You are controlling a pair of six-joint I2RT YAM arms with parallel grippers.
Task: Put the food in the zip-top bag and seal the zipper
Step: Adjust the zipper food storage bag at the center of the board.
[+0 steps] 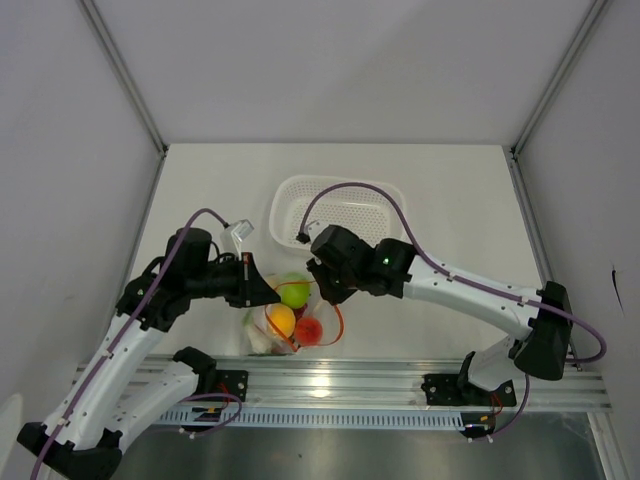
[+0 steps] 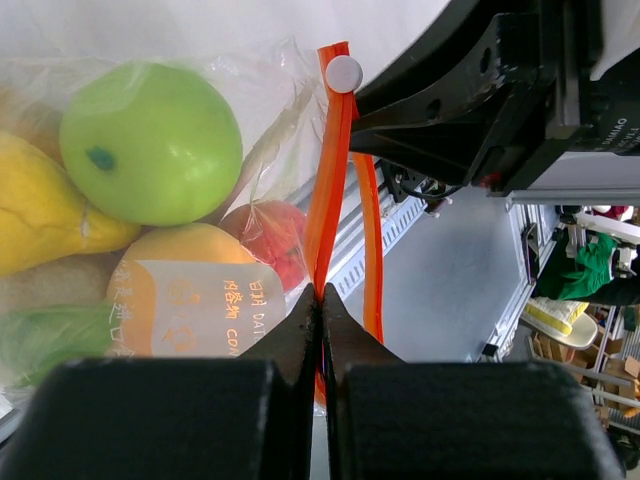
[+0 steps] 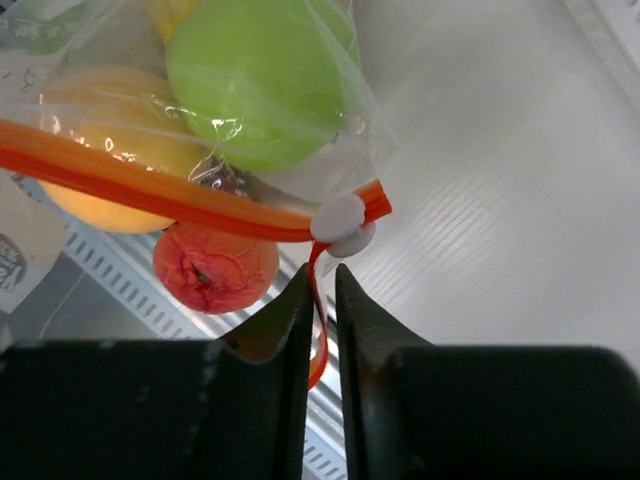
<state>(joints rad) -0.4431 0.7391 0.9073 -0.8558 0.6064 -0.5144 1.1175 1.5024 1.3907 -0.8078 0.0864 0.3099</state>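
Note:
The zip-top bag (image 1: 262, 330) hangs over the table's near edge with the food inside: a green apple (image 2: 150, 143), a lemon (image 2: 40, 210), an orange (image 2: 190, 290) and a red fruit (image 3: 215, 268). My left gripper (image 2: 321, 290) is shut on the red-orange zipper (image 2: 330, 170) at the bag's left end. The white slider (image 3: 340, 222) sits at the strip's other end. Just below it is my right gripper (image 3: 320, 275). Its jaws stand narrowly apart, and a loose loop of the strip runs between them, lying against the left finger (image 3: 290, 310). From above, both grippers (image 1: 268, 290) (image 1: 325, 290) flank the bag.
A white perforated basket (image 1: 290, 195) stands behind the bag at the table's middle. The aluminium rail (image 1: 400, 380) with both arm bases runs under the bag's lower part. White walls close in the left, right and back.

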